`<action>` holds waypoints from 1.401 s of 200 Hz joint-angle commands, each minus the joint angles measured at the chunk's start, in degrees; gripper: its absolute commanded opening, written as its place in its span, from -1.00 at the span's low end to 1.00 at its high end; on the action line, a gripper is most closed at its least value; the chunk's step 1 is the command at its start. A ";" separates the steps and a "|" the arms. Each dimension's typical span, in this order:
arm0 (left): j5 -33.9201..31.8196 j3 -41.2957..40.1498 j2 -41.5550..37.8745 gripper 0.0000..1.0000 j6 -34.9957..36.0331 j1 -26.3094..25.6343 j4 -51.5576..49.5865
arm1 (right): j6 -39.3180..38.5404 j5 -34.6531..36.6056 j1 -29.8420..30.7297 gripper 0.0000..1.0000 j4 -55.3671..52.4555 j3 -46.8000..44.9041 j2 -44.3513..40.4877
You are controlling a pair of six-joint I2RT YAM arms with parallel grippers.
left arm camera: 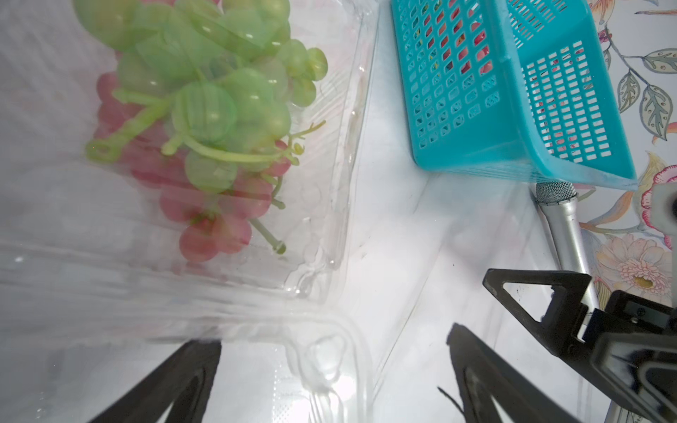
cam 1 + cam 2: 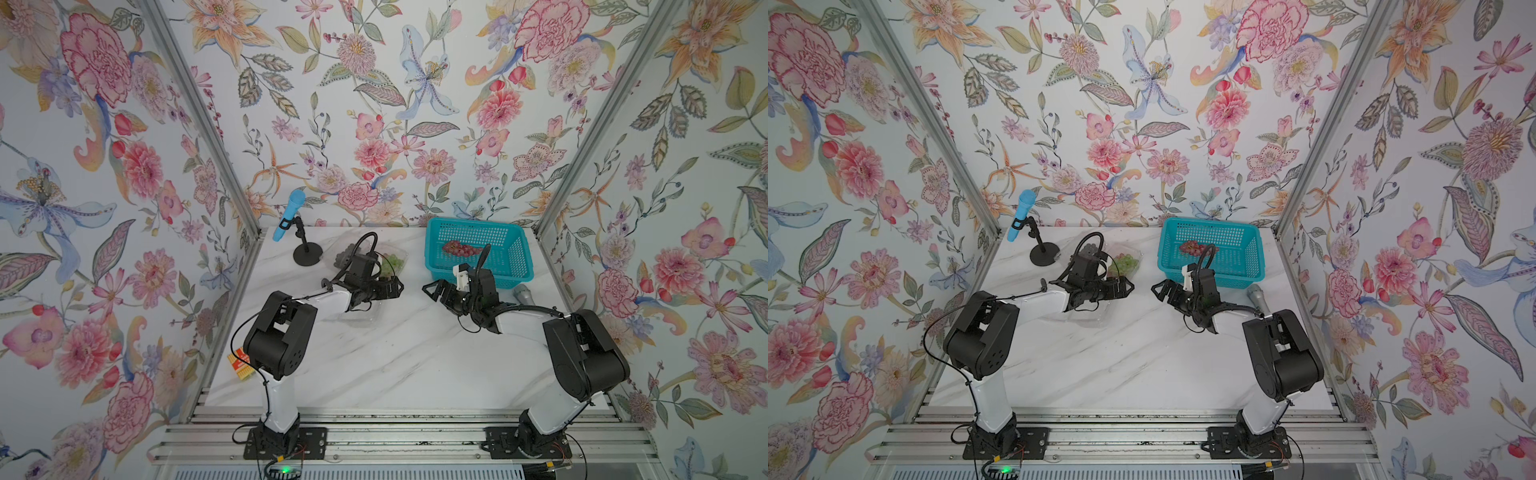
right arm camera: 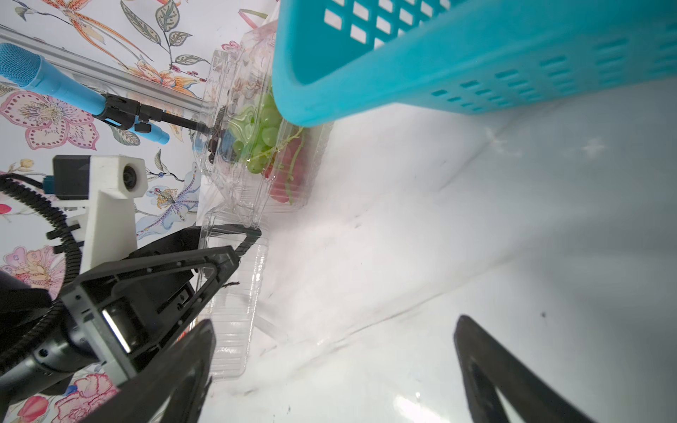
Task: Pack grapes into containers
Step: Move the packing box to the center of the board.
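Both hands hover over the white marble-patterned table (image 2: 415, 357), facing each other, near but apart, fingers spread and pinching nothing. The left hand (image 2: 397, 286) is over an empty clear plastic clamshell container (image 3: 234, 322). The right hand (image 2: 430, 291) is just in front of the teal perforated plastic basket (image 2: 515, 266), where a bunch of red-pink grapes (image 2: 457, 248) lies. Behind the left hand, a second clear clamshell container (image 1: 329, 183) holds green grapes (image 1: 205, 73) on more red-pink grapes (image 1: 216, 234). Beside it, a third clear clamshell container (image 2: 335, 266) holds dark purple-black grapes (image 2: 344, 254). A small orange-and-yellow box (image 2: 240, 365) lies at the table's left edge, its print too small to read.
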 commanded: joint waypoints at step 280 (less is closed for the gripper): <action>-31.75 -7.32 -10.25 0.99 23.81 -9.22 1.11 | -25.47 21.93 -15.49 0.99 -47.56 57.02 28.42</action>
